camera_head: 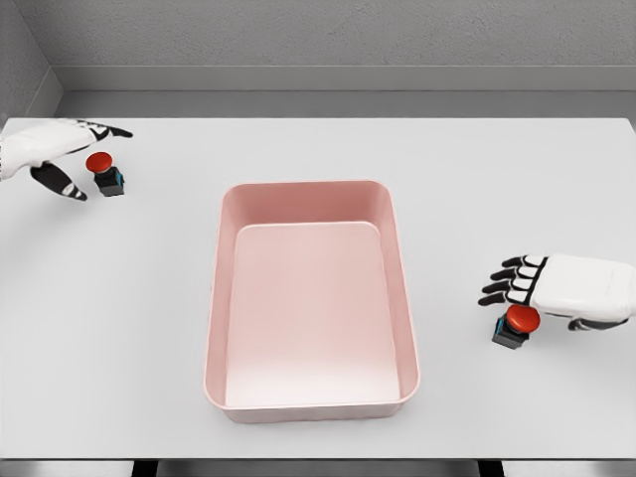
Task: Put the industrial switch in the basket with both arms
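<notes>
White and black-tipped, the left hand (55,154) sits by the table's (129,328) far left edge, fingers spread around a red-capped switch (103,172) without gripping it. The right hand (556,290), fingers loosely extended, hovers over a second switch (516,326) near the right edge. Between them lies the pink basket (311,194), bare tabletop on either side.

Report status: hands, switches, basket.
Left hand open beside far-left switch, no grasp. Right hand open over near-right switch, no grasp. Pink basket mid-table, empty; nothing blocking.
</notes>
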Robot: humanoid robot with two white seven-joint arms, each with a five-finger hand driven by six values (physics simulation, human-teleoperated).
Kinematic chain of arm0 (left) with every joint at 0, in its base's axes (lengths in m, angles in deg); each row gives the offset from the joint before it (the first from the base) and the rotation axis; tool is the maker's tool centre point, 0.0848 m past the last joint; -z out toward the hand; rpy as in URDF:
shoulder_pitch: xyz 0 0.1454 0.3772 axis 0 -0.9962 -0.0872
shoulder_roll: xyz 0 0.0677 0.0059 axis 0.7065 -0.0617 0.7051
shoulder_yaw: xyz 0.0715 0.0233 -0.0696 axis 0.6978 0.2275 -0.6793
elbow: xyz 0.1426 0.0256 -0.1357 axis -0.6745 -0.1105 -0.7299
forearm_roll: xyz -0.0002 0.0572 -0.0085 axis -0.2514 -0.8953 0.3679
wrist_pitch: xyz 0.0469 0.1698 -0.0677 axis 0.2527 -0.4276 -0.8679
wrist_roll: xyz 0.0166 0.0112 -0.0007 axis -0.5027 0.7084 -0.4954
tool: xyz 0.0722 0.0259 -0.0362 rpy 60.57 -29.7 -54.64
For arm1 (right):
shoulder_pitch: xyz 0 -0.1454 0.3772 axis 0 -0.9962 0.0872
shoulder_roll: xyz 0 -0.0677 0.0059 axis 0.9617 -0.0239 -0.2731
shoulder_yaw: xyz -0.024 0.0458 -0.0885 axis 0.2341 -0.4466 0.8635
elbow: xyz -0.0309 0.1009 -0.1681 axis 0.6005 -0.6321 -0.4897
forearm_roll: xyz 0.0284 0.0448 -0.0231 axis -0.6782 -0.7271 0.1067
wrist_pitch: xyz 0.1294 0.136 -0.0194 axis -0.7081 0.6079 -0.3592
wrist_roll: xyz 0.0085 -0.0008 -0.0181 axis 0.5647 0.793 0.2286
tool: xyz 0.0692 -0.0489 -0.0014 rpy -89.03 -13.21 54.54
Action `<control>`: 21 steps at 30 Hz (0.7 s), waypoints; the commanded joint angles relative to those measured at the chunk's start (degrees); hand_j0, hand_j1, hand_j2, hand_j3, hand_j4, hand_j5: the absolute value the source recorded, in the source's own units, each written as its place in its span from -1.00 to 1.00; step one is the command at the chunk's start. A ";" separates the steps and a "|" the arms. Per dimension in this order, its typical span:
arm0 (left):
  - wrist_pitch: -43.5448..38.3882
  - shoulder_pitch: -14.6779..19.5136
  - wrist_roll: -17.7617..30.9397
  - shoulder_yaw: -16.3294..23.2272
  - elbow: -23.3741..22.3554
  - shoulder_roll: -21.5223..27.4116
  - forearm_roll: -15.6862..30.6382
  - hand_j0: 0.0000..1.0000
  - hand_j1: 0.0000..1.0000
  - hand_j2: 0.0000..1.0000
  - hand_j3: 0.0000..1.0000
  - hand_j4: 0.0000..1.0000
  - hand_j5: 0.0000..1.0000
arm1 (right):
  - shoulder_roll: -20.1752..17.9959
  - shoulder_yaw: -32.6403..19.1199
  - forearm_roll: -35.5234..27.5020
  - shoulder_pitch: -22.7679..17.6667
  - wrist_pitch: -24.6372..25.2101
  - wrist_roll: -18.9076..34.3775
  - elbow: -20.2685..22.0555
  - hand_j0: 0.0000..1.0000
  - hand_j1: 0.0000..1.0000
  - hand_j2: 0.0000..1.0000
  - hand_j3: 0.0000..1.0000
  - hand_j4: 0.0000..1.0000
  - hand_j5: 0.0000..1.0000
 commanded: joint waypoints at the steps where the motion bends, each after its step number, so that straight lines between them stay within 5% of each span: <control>1: -0.09 0.09 0.04 0.02 -1.77 -1.38 0.18 0.99 0.99 0.99 0.99 0.99 0.99 | 0.40 -0.08 -0.47 0.00 0.07 -0.02 0.03 1.00 1.00 1.00 1.00 1.00 1.00; 6: -0.09 1.05 0.48 0.02 -3.53 -2.78 -0.08 0.95 0.95 0.95 0.95 0.95 0.95 | 2.51 -0.08 -2.93 -0.62 0.07 -0.11 0.03 1.00 1.00 1.00 1.00 1.00 1.00; 12: -0.09 1.05 1.71 0.11 -3.45 -3.05 -0.08 0.53 0.53 0.53 0.53 0.53 0.53 | 2.77 0.01 -3.02 -1.41 0.07 -0.11 0.11 1.00 1.00 1.00 1.00 1.00 1.00; 21: -0.09 0.97 1.71 0.02 -3.36 -2.78 0.09 0.53 0.53 0.53 0.53 0.53 0.53 | 3.82 0.01 -3.46 -1.59 0.07 -0.19 0.03 1.00 1.00 1.00 1.00 1.00 1.00</control>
